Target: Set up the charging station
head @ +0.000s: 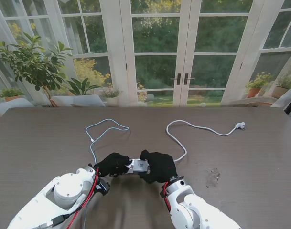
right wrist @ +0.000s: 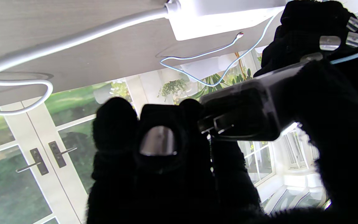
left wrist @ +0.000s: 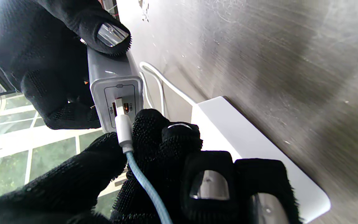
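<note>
Grey charger [left wrist: 112,79] held off the table, blue-braided cable [left wrist: 148,186] at its port.

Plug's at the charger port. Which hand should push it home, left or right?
Left. The left hand pinches the USB plug, its tip already at the port of the charger. The right hand grips the charger body, so it is better placed to brace.

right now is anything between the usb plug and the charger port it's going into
Nothing visible does. In the left wrist view the USB plug, pinched by the left hand, has its metal tip already at a port of the grey charger, which the right hand holds. How deep it sits I can't tell.
</note>
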Controlling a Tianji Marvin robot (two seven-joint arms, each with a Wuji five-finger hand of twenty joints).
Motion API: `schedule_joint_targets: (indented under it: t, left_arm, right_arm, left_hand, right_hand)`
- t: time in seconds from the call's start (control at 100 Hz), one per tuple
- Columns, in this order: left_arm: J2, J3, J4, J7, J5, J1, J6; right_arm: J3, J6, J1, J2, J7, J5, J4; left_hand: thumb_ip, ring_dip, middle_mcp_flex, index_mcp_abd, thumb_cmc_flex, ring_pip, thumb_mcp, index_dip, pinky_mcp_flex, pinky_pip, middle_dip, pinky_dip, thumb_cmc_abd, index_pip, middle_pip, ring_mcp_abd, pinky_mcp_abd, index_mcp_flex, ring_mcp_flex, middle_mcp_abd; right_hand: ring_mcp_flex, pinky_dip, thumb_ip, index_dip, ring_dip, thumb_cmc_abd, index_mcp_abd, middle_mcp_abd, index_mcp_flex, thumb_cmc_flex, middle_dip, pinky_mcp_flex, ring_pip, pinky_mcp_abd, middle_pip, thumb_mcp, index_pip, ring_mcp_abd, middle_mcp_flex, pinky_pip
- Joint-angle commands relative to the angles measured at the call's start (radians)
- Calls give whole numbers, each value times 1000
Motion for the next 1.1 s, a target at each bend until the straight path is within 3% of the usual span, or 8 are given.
schedule_joint_targets:
  t: [0.0,0.09,0.24,0.51,0.66,0.81,0.96,1.09]
  left_arm:
    - [-14,1,-10,-18,-18,8,8]
    - [-16,-1,-12,-15,-26,11,17]
    - [-13,-2,-15,-20,-23,11,19]
    - [-17,-8,-15,-16,-39,16,23]
    - [-16,-7,-14,-11,-25,15,19]
    - [-17,-6,-10,-7,-27,13,12]
    - [-16,-13,-14,-3,-13,17,10]
    - [-16,-20,-23,10,-2,23,17]
  right_arm:
    - [-1,-2,-5,-8,16,0,-22]
    - [1,-2,-6,-7,19,0,-25]
    - [4,0,-7,-6,25,0,-28]
    - [7,-2,-10,-5,31,0,-32]
    - [7,-1,-12,-5,32,4,-34]
    - [5,-3,-13,-5,35,4,-35]
    - [6,-4,-14,-5,37,6,-35]
    - [8,-7,-15,-3,42,5,-37]
  left_hand:
    - [46,17,78,126,3,109,-97,48,42,274,-34,31,56,101,117,-59,-89,104,9,51]
    - [71,23,78,108,49,123,-244,52,39,274,-73,51,51,147,207,-11,-46,175,8,66]
    - [82,26,78,58,46,125,-333,64,38,274,-108,55,62,238,275,7,-30,235,8,62]
    - [83,22,80,48,-6,115,-327,18,38,274,-139,40,64,202,245,4,-39,233,8,74]
    - [85,10,77,37,-4,89,-374,-5,39,274,-133,-4,88,175,199,-26,-78,161,9,49]
    - [86,1,75,45,-15,51,-380,-33,33,274,-101,-60,83,140,130,-14,-56,104,9,47]
    - [87,-27,66,84,-26,-84,-446,-179,12,259,-65,-212,85,-143,-113,86,25,8,7,78]
    - [91,-83,36,103,-14,-329,-521,-306,-12,71,-108,-288,84,-439,-317,232,246,-22,5,131]
  right_hand:
    - [35,-5,63,44,-733,124,-145,-104,41,131,10,11,22,-16,57,162,401,-21,66,52]
    - [36,-5,63,44,-733,124,-145,-104,41,130,10,11,22,-16,57,162,401,-24,66,52]
    - [35,-6,64,44,-733,125,-145,-105,41,131,11,11,21,-16,57,163,401,-23,66,52]
    - [35,-6,64,44,-733,124,-145,-104,41,132,11,11,21,-16,57,163,401,-25,65,52]
    - [36,-6,64,44,-732,123,-145,-103,41,133,11,11,22,-16,57,164,401,-24,66,52]
    - [36,-6,64,44,-732,123,-143,-103,42,133,11,11,23,-16,56,164,401,-26,67,52]
    - [35,-6,64,44,-732,122,-143,-103,42,133,11,11,22,-16,56,165,400,-24,67,52]
    - [35,-6,63,45,-732,121,-143,-103,42,132,12,11,23,-16,56,165,400,-23,67,52]
